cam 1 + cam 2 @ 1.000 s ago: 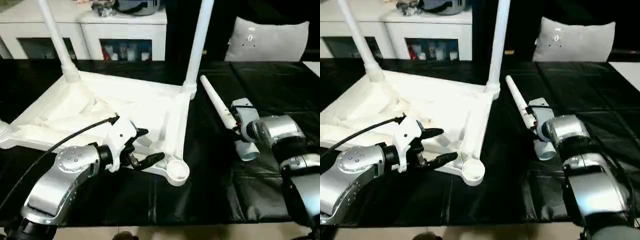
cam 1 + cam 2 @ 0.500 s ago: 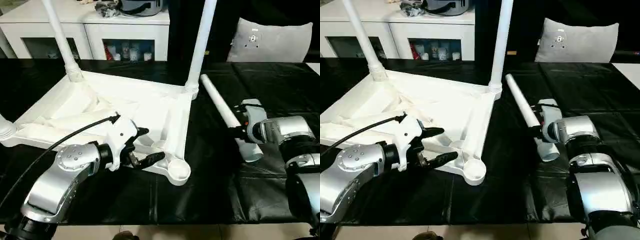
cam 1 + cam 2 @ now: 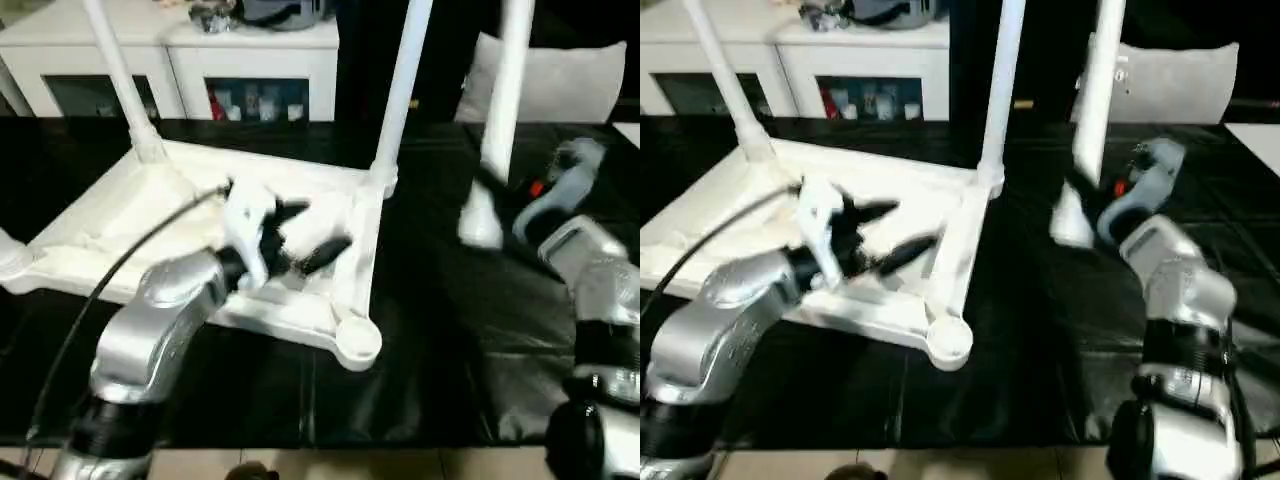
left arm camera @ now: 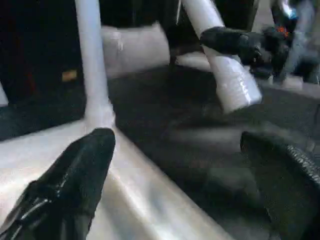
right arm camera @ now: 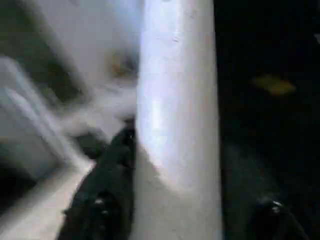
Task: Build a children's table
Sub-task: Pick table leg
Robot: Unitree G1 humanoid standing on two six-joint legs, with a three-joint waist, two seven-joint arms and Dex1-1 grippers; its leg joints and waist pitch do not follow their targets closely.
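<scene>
The children's table top (image 3: 100, 225) lies upside down on the black cover, ribbed side up. Two white legs (image 3: 118, 70) (image 3: 405, 90) stand in its far corner sockets, and the near right socket (image 3: 357, 340) is empty. My right gripper (image 3: 497, 183) is shut on a third leg (image 3: 503, 100), holding it nearly upright to the right of the top, thick end (image 3: 480, 225) down just above the cover. The left wrist view shows a black finger (image 4: 232, 41) pressed on that leg (image 4: 227, 80). My left gripper (image 3: 310, 235) hovers open over the top's right part.
A long white cabinet (image 3: 170, 45) with glass-fronted openings runs along the back. A white cushion (image 3: 565, 80) leans at the back right. Black cover (image 3: 440, 370) spreads right of the top and along the table's near edge.
The right gripper has raised the leg from lying on the cover to nearly upright. The left gripper has lifted and moved farther over the table top.
</scene>
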